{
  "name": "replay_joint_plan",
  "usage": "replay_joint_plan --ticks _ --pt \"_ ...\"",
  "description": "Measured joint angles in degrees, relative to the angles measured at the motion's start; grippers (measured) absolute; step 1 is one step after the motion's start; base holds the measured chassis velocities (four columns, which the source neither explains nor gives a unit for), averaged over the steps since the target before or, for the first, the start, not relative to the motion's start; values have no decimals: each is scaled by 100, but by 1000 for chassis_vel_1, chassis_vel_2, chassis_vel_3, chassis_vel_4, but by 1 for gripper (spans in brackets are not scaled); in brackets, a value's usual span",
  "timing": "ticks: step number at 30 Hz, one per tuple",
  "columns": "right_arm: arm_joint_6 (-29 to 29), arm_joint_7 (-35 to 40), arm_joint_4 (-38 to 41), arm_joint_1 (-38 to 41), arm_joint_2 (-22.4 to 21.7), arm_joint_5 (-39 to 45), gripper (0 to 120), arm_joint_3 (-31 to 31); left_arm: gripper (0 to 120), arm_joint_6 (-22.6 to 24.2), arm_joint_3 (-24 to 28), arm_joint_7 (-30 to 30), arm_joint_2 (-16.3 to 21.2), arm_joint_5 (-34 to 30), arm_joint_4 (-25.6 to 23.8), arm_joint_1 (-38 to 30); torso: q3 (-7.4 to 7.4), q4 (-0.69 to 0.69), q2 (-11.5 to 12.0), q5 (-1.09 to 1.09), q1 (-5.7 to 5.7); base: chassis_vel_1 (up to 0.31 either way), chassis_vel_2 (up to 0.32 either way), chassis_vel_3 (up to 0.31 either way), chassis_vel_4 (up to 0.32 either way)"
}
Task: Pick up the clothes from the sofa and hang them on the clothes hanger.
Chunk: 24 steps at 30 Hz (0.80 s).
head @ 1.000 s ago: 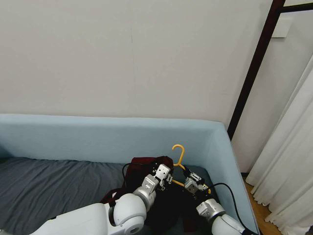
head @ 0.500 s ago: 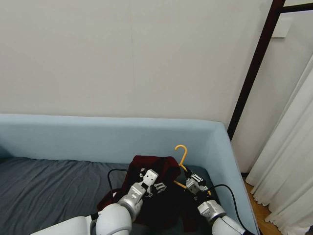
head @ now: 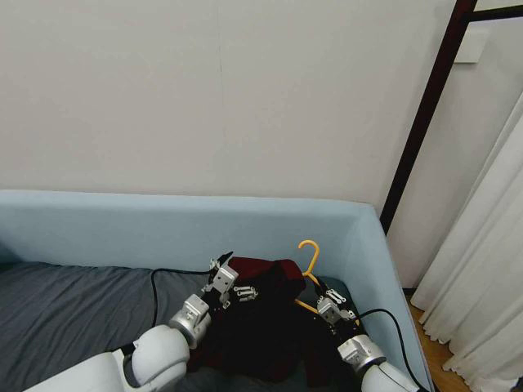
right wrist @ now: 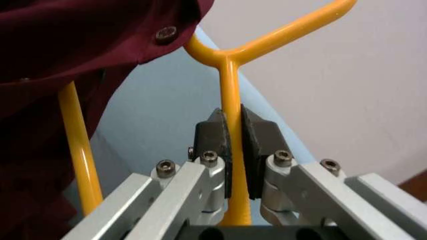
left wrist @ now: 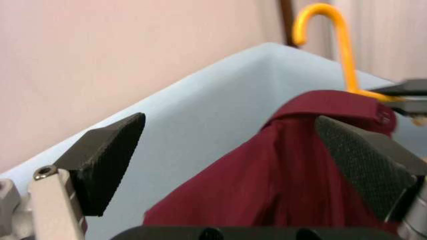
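Head view: a maroon shirt (head: 265,327) hangs on a yellow hanger (head: 308,255) at the right end of the blue sofa (head: 122,224). The left pincer (head: 229,275) sits at the shirt's left shoulder, and the right pincer (head: 328,296) is on the hanger's right side.

Left wrist view: the left pincer is spread wide and holds nothing.

Right wrist view: the right pincer pinches the hanger's bar.

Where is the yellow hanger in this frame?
In the head view the yellow hanger stands near the right corner of the sofa, its bar clamped in the right hand, with the maroon shirt draped over its left side.
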<state>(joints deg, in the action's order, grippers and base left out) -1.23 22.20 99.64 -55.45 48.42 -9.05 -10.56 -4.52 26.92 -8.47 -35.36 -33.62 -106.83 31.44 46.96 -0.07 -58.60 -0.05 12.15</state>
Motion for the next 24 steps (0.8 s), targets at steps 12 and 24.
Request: replay_joint_plan --ticks 12,24 --pt "341 -44 -107 106 -44 -479 4 75 99 -713 1273 1727 -240 -473 1419 -1844 1 -2 0 0 1 0 0 0 0" --pt "476 -46 -191 188 -5 -614 4 105 96 -979 1956 4584 -488 -1017 2568 -2857 0 0 0 0 0 0 0 0 0"
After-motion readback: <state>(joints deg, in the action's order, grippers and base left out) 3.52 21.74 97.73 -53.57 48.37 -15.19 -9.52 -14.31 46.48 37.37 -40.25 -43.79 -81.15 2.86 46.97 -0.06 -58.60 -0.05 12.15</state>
